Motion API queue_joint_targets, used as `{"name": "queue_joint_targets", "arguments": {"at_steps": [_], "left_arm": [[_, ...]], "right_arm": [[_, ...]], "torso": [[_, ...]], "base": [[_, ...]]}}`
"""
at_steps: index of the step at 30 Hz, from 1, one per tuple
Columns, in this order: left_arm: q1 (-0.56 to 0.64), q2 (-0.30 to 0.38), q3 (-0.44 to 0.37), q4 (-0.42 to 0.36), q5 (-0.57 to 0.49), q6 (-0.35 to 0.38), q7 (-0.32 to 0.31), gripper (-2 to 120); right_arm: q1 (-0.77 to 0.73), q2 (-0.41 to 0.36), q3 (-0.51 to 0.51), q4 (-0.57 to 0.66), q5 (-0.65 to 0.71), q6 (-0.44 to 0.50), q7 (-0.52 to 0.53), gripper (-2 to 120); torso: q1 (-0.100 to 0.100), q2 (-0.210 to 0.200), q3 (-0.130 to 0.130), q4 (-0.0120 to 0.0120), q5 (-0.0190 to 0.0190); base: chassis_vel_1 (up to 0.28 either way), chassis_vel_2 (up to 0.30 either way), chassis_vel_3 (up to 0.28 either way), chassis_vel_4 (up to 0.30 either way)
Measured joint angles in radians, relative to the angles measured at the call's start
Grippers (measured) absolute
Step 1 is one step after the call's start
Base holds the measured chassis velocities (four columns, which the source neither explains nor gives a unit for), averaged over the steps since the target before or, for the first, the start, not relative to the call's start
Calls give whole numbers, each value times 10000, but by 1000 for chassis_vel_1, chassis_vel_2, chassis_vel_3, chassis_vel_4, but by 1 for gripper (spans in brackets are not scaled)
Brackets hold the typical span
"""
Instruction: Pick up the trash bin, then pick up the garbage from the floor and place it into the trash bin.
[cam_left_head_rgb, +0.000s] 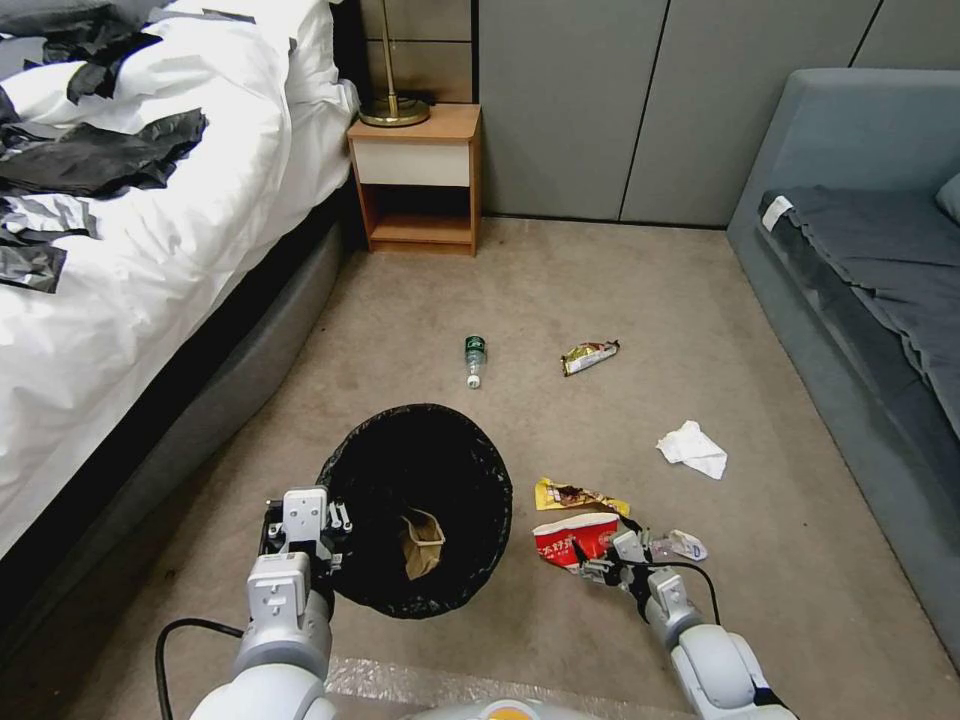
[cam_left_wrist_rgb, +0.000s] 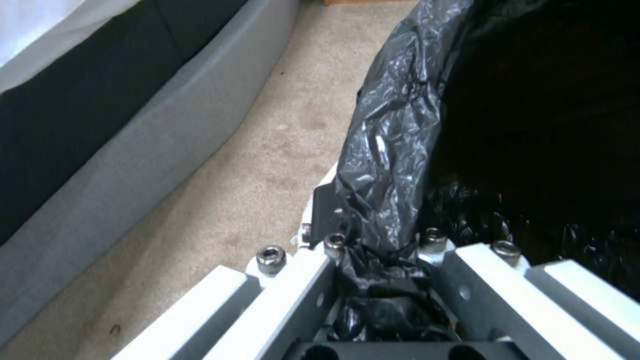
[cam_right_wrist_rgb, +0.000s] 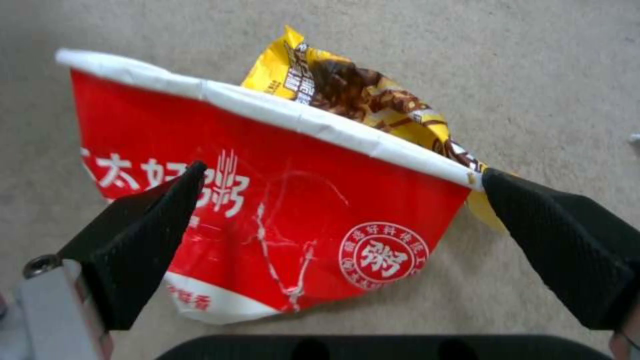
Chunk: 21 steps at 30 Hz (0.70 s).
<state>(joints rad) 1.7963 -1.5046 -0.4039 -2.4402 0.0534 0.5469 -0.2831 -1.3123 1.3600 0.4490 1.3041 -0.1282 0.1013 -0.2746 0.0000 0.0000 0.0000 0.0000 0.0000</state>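
Head view: the left tool (cam_left_head_rgb: 318, 540) held the trash bin (cam_left_head_rgb: 420, 510) by the near-left part of its rim, tilted so the black-lined mouth faced up and toward the camera. A crumpled brown paper bag (cam_left_head_rgb: 422, 542) lay inside. The right tool (cam_left_head_rgb: 592, 560) stood low over the floor (cam_left_head_rgb: 500, 290), right of the bin and near it, directly at the crushed red cup (cam_left_head_rgb: 572, 538). A yellow wrapper (cam_left_head_rgb: 578, 495) lay just beyond the cup. A small bottle (cam_left_head_rgb: 474, 360), a second wrapper (cam_left_head_rgb: 590, 356) and a white tissue (cam_left_head_rgb: 692, 448) lay farther off, well apart. Open carpet ran between the bed (cam_left_head_rgb: 150, 250) at left and the sofa (cam_left_head_rgb: 860, 290) at right.

Left wrist view: the left tool (cam_left_wrist_rgb: 383, 250) was shut on the bin's rim, black liner (cam_left_wrist_rgb: 393, 150) bunched between its fingers. The bed base ran alongside, with a strip of bare carpet between.

Right wrist view: the right tool (cam_right_wrist_rgb: 340, 195) was spread wide, gripping nothing, one fingertip (cam_right_wrist_rgb: 177, 195) over the red cup (cam_right_wrist_rgb: 280, 210) and the other at its rim corner. The flattened cup's long axis ran across the gap from finger to finger, so closing would likely press it end to end; whether the fingers touched it could not be told. The yellow wrapper (cam_right_wrist_rgb: 347, 90) lay partly under the cup's rim, a risk of being dragged along. The right arm was plainly nearer.
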Motion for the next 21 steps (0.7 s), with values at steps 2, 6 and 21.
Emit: {"name": "queue_joint_targets", "arguments": {"at_steps": [2, 6, 21], "left_arm": [[17, -2, -3, -12, 13, 1, 0, 1], [75, -35, -3, -27, 99, 4, 0, 1], [381, -192, -35, -113, 442, 2, -3, 1]], "right_arm": [[136, 4, 0, -242, -134, 199, -45, 100], [611, 37, 10, -1063, -395, 579, -242, 100], [1801, 158, 80, -2903, -609, 1304, -566, 100]], "torso": [[0, 0, 0, 0, 0], [0, 0, 0, 0, 0], [0, 1, 0, -1, 0]], "base": [[0, 0, 0, 0], [0, 0, 0, 0], [0, 0, 0, 0]]}}
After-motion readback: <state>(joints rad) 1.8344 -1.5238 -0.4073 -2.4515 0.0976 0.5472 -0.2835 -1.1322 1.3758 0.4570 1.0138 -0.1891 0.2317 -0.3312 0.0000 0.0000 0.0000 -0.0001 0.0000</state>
